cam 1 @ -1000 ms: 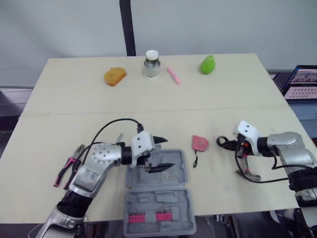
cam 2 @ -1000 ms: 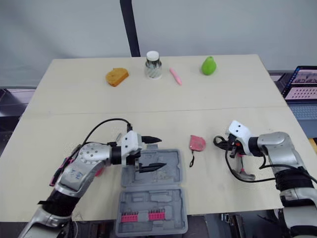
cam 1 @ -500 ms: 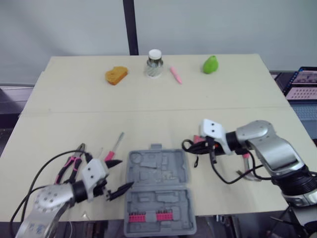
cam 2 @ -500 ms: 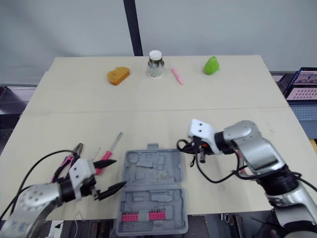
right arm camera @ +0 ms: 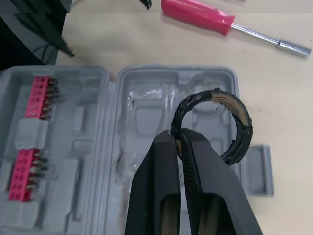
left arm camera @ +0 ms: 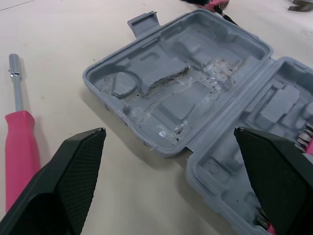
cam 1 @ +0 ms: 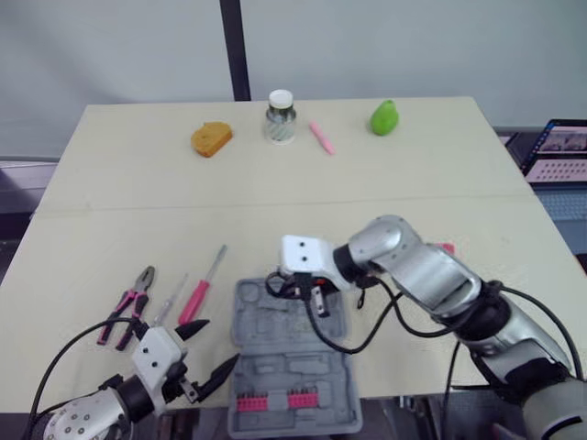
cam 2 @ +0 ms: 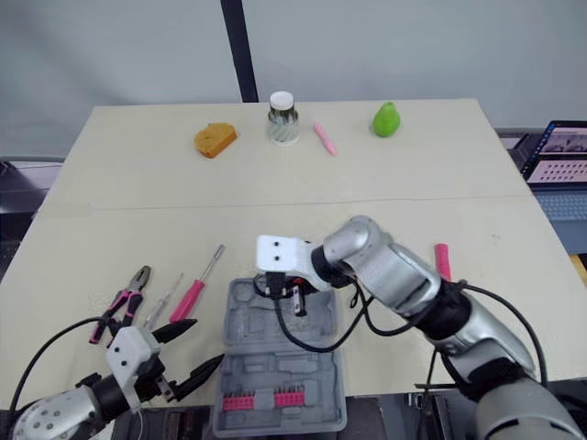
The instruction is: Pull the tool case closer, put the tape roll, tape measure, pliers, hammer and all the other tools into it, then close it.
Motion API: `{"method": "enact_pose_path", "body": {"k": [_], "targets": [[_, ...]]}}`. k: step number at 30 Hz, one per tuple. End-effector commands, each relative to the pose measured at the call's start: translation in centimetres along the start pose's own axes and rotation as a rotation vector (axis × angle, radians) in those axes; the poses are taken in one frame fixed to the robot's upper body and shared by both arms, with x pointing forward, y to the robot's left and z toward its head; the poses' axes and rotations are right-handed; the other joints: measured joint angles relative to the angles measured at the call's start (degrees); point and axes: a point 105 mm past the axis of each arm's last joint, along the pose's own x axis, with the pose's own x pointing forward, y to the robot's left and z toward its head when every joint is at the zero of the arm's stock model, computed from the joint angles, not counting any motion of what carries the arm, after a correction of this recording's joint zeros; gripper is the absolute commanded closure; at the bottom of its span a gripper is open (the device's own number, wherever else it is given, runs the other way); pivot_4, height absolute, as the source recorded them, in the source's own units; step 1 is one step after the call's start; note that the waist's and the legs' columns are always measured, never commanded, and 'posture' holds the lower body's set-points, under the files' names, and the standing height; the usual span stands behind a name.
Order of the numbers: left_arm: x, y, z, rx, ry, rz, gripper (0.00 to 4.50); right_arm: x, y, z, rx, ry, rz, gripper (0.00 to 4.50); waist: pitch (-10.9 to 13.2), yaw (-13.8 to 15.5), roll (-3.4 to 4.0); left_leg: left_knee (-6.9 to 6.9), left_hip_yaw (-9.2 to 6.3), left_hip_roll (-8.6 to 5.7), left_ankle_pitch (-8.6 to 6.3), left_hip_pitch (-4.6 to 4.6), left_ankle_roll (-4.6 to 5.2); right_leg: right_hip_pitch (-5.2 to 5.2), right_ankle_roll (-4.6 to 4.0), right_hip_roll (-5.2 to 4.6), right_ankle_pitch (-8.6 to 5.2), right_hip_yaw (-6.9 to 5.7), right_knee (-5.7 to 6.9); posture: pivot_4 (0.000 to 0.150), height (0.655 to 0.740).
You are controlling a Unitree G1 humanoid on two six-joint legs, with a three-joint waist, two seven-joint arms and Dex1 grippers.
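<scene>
The right pincer (right arm camera: 179,135) is clamped on the black tape roll (right arm camera: 243,113), holding it just over the far half of the open case (cam 1: 293,362) at the near edge of the desk (cam 1: 275,183). The left pincer (cam 1: 213,346) hangs open by the case's near left corner. Pliers (cam 1: 128,305) and a screwdriver (cam 1: 197,298) lie to the left of the case.

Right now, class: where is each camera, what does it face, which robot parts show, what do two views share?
Left eye view: head, facing forward-down over the table; left tool, right tool show.
Right eye view: head's other eye; same scene.
Left wrist view: left wrist, along the open left tool toward the tool case.
Right wrist view: right wrist, along the right tool gripping the tape roll over the case.
Wrist views share the pink screwdriver.
</scene>
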Motion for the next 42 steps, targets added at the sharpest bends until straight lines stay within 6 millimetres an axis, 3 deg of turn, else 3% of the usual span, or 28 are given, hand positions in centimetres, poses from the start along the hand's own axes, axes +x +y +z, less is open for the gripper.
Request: {"method": "enact_pose_path", "body": {"k": [1, 5, 18, 42], "targets": [[-0.1, -0.3, 0.8, 0.023, -0.025, 0.002, 0.0, 0.6, -0.7, 0.6, -0.048, 0.05, -0.015, 4.4, -0.01, 0.1, -0.02, 0.02, 0.0, -0.03, 0.0, 0.0, 0.0, 0.0, 0.0, -0.03, 0.0, 0.0, 0.02, 0.15, 0.74], [0.1, 0.0, 0.9, 0.026, -0.029, 0.013, 0.0, 1.7, -1.7, 0.8, -0.083, 0.123, -0.018, 4.4, -0.02, -0.15, -0.03, 0.01, 0.0, -0.03, 0.0, 0.0, 0.01, -0.04, 0.0, -0.02, 0.0, 0.01, 0.07, 0.15, 0.74], [0.5, 0.2, 1.1, 0.031, -0.037, 0.024, 0.0, 4.2, -2.2, 2.1, -0.176, 0.173, 0.039, 4.4, -0.02, -0.38, -0.03, 0.0, 0.02, 0.01, -0.01, 0.0, -0.03, -0.11, -0.1, 0.03, -0.05, 0.0, 0.21, 0.15, 0.74], [0.4, 0.2, 1.0, 0.024, -0.031, 0.04, 0.0, 7.0, -1.6, 1.6, -0.189, 0.176, 0.11, 4.4, -0.02, -1.43, -0.03, -0.03, 0.02, 0.05, -0.02, 0.01, -0.09, -0.19, -0.2, 0.06, -0.11, 0.0, 0.35, 0.15, 0.74]]}}
